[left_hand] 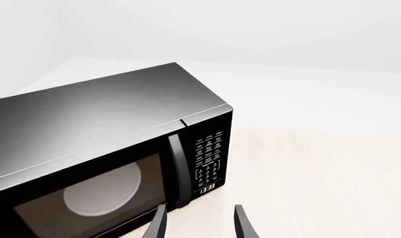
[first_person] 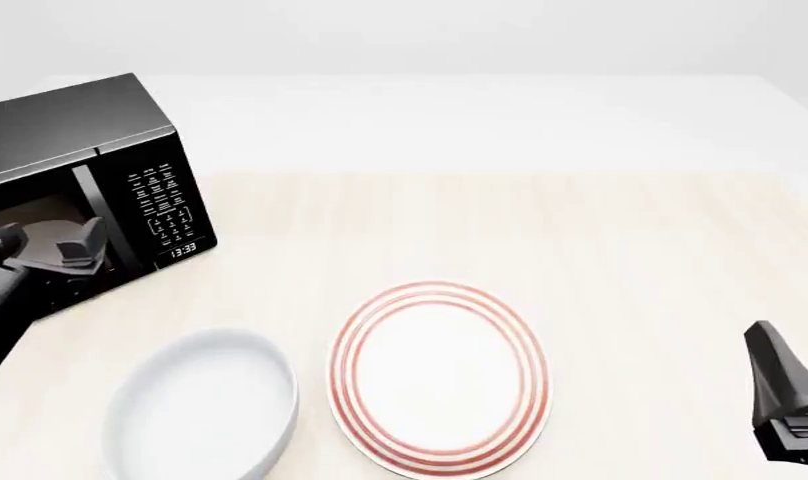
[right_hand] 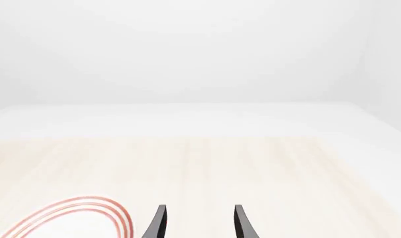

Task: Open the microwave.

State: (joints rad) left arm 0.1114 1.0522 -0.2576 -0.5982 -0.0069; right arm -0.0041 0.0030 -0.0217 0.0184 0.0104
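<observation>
Black microwave (first_person: 77, 180) stands far-left; its vertical handle (left_hand: 178, 171) lies just beyond the wide-open, empty left gripper (left_hand: 199, 223).

The microwave (first_person: 77, 190) runs off the left edge in the front view, so most of its door is out of sight, and the left arm covers part of its window. The small white words on its keypad (left_hand: 208, 157) are too tiny to read. The white bowl (first_person: 204, 405) and the red-ringed plate (first_person: 438, 375) are cut off at the bottom. The right gripper (first_person: 784, 395) is cut off at the corner. In both wrist views only the tips of the fingers (right_hand: 159, 220) show.
</observation>
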